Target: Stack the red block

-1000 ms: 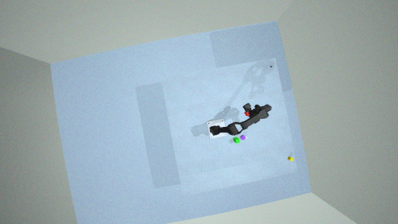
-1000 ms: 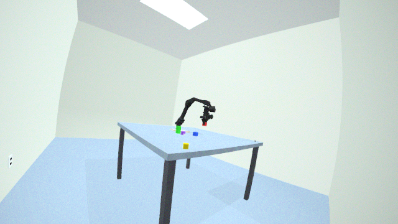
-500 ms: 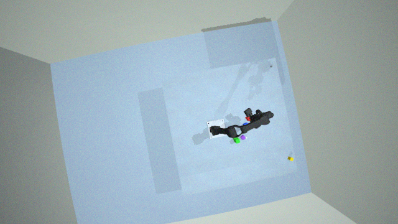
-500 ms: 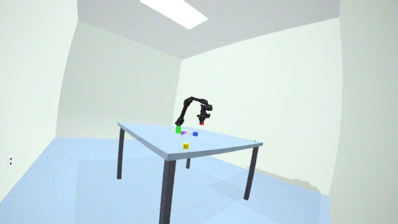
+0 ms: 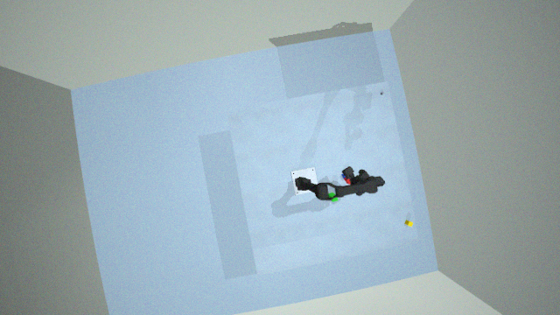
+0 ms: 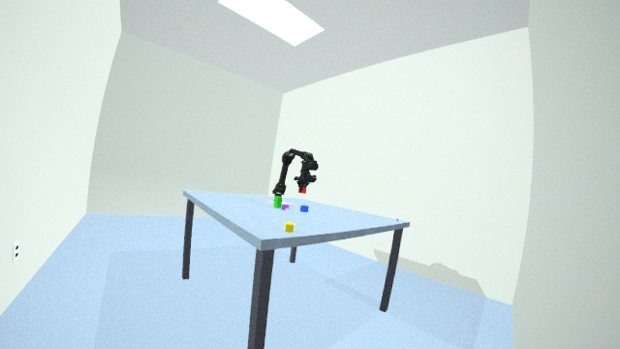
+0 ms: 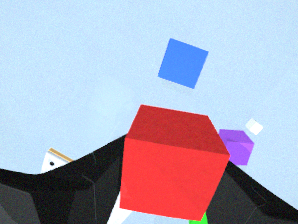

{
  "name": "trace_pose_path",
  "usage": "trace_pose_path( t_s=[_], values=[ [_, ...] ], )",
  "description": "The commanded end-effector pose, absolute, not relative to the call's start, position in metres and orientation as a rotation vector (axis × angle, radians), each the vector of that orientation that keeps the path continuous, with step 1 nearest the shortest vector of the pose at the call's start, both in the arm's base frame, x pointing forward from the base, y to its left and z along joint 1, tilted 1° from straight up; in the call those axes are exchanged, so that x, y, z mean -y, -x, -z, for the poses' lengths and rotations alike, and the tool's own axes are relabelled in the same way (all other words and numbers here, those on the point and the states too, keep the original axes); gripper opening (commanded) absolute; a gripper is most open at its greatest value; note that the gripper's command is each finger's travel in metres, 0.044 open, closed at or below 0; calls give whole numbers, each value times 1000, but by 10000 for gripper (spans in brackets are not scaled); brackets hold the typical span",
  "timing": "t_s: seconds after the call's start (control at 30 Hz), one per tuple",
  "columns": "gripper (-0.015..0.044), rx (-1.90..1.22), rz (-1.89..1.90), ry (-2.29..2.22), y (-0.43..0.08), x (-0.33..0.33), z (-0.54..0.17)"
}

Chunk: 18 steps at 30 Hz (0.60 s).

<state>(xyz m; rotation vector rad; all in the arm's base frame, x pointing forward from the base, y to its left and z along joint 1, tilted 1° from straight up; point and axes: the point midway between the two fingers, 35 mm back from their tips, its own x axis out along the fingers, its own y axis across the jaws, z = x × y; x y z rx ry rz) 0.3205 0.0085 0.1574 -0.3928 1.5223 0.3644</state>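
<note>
Red block clamped between my part-open gripper fingers, held above tabletop; sits slightly skewed, cube-like, no clear long axis.

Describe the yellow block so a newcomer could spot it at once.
Find the blue-grey table with dark legs. Near its closest corner in the exterior view sits a small yellow block. It's the only yellow one, well apart from the blue block.

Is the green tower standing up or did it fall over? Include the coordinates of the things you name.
Standing up: the exterior view shows the green tower (image 5: 332, 195) (image 6: 277, 202) (image 7: 198, 220) upright on the table (image 6: 339, 220).
</note>
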Motion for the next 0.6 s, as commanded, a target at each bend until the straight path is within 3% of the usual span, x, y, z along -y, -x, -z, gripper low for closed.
trace_pose_path(
  t_s=[0.0,0.57],
  values=[
    [0,-1537,-348,395,-310,14,-155],
    [0,-1533,-370,401,-272,91,-153]
  ],
)
